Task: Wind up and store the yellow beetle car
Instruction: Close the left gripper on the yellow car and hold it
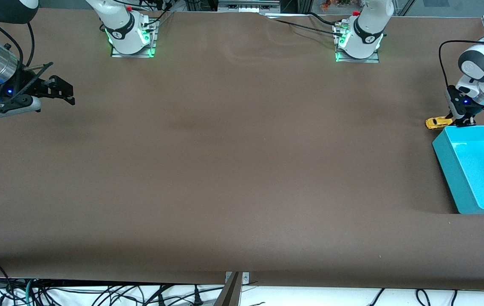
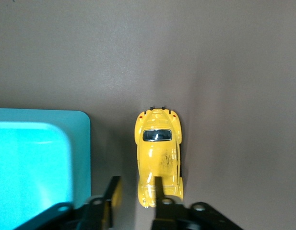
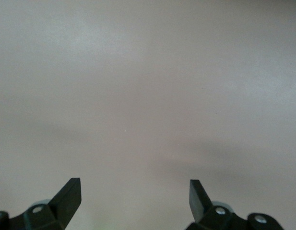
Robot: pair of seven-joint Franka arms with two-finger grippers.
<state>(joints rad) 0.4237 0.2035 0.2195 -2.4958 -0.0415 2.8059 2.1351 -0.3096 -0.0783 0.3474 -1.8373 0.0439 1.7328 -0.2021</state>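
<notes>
Yellow beetle car (image 2: 159,158) apparently under left hand (image 2: 134,194).

The left gripper (image 2: 134,194) is low at the table's left-arm end, jaws closing, seemingly above the car (image 2: 159,155). The right gripper (image 1: 61,90) waits over the table's right-arm end, jaws wide apart.

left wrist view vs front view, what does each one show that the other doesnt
Only the left wrist view shows the yellow beetle car from above: its dark window, and one finger of the left gripper overlapping its end. Only the front view shows the right gripper, open and waiting over the table at the right arm's end, and both arm bases. Both show the car, the left gripper and the turquoise bin beside the car.
</notes>
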